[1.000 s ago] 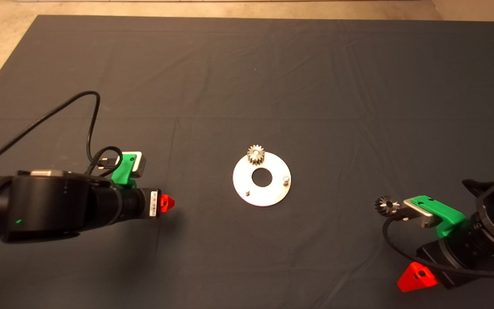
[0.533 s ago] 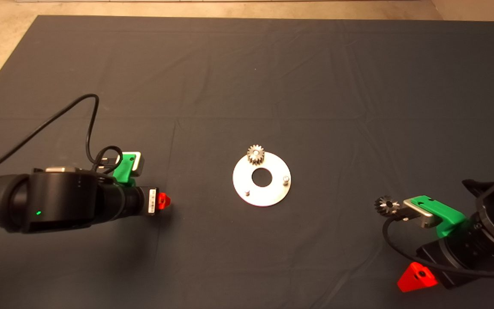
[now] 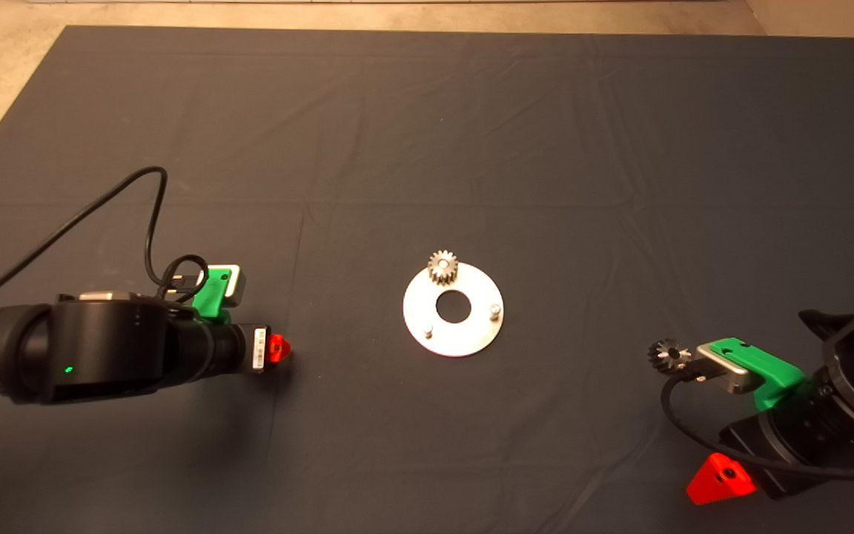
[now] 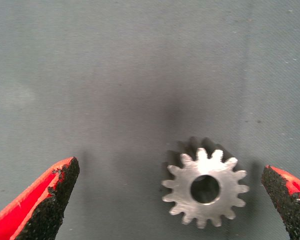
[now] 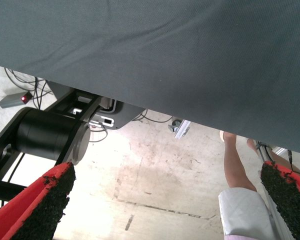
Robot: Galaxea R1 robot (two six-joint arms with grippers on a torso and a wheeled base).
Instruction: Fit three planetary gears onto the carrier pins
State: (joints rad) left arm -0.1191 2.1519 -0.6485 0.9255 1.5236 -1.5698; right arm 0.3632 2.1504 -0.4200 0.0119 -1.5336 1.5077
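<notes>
On the left half of the dark mat (image 3: 427, 111), the left gripper (image 4: 175, 200) hangs low over a loose gear (image 4: 205, 187), its red fingers (image 4: 40, 200) spread wide with the gear lying flat between them, nearer one pad than the other and touching neither. At the middle of the mat lies the silver disc (image 3: 471, 337), with one gear (image 3: 442, 265) already seated on the far pin and two pins bare: one (image 3: 496, 308) on the right side of the disc, one (image 3: 428, 333) at its near left. A third gear (image 3: 666, 354) lies on the mat to the right, just beside the parked right gripper (image 5: 160, 205), whose fingers are also spread; its wrist view looks past the mat's edge to the floor, some black machinery and a person's leg (image 5: 237, 165). The step in hand looks like picking up the left gear. To do it well, the gripper should first shift sideways so the gear sits midway between the pads, then come down until the pads reach the toothed rim and close gently, keeping the gear flat so its bore can later drop squarely over a pin. A lopsided pinch would likely push the gear along the cloth or tip it. A small white label shows on the left arm's wrist in the head view, but its print is too small to read; no other writing or brand is legible.
</notes>
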